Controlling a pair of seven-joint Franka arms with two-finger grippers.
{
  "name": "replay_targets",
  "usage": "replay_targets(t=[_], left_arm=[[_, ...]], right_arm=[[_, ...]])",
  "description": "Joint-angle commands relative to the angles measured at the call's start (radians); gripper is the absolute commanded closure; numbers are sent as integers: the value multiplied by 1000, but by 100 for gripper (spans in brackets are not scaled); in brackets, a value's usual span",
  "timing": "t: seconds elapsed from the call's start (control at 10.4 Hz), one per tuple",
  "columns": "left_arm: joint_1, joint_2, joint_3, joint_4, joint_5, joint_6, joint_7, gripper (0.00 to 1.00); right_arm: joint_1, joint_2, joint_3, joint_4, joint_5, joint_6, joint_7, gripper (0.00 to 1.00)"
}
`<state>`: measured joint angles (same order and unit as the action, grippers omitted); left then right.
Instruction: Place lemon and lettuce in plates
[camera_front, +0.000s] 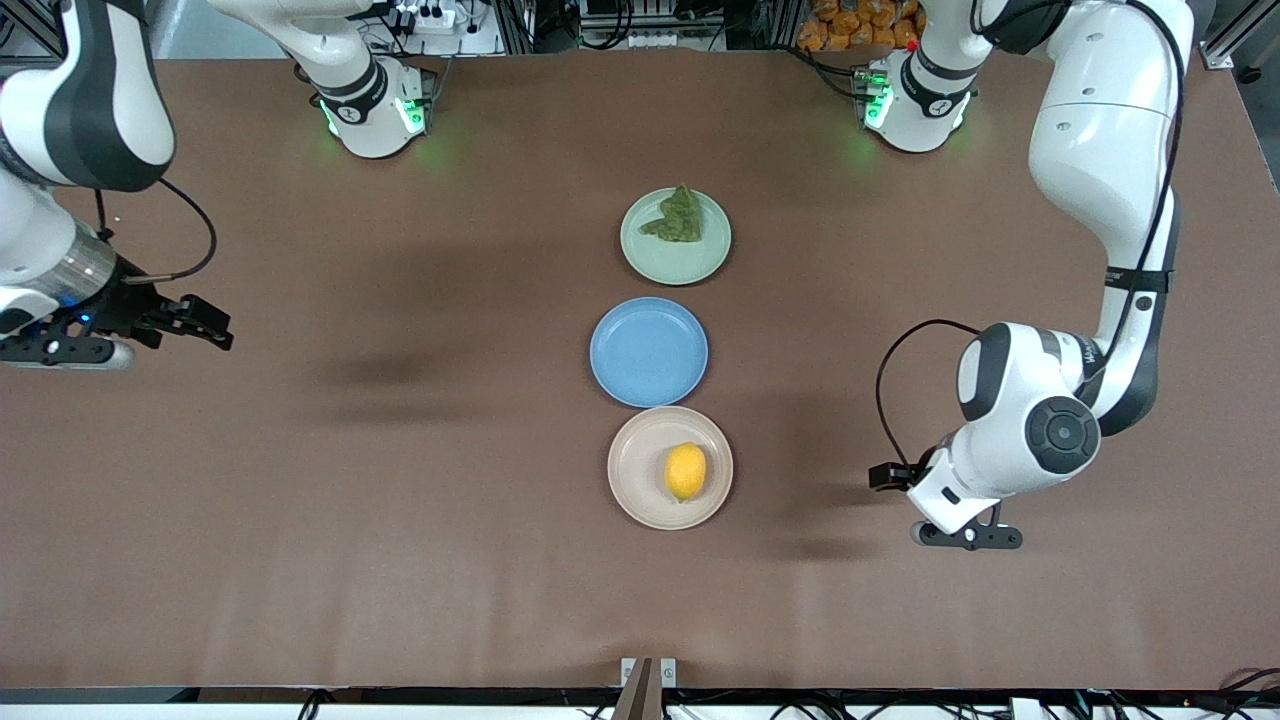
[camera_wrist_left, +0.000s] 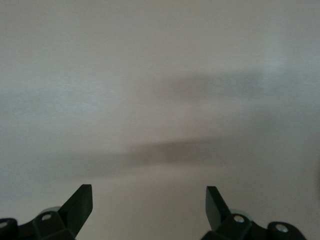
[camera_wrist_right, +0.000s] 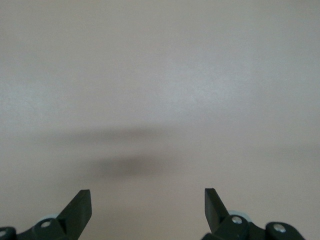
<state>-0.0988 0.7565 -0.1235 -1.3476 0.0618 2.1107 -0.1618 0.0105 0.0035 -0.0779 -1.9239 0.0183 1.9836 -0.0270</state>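
The yellow lemon (camera_front: 685, 471) lies in the beige-pink plate (camera_front: 632, 470), the plate nearest the front camera. The dark green lettuce (camera_front: 678, 217) lies in the mint green plate (camera_front: 700, 260), the plate nearest the robots' bases. My left gripper (camera_front: 965, 538) is open and empty over bare table toward the left arm's end, apart from the beige plate. Its wrist view shows only bare table between its open fingers (camera_wrist_left: 149, 192). My right gripper (camera_front: 205, 325) is open and empty over bare table at the right arm's end. Its wrist view also shows only table (camera_wrist_right: 148, 195).
An empty blue plate (camera_front: 648, 351) sits between the mint and beige plates, the three forming a row down the middle of the brown table (camera_front: 400, 480). The robots' bases (camera_front: 375, 105) (camera_front: 915, 100) stand at the table's edge farthest from the front camera.
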Motion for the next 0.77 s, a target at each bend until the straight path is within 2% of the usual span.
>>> replay_targets(t=[0.0,0.29,0.68], left_arm=[[25,-31,-4,-31,44,-30,18,0],[51,-45,-4,-30,73,-63,19,0],[79,-106,-4,-30,76,-152,57,0]], right_arm=[[-18,-5,9,121,5,-145,-5,0],[-17,4,7,270,9,-305,-2,0],[-21,9,7,379,6,-403,1,0]])
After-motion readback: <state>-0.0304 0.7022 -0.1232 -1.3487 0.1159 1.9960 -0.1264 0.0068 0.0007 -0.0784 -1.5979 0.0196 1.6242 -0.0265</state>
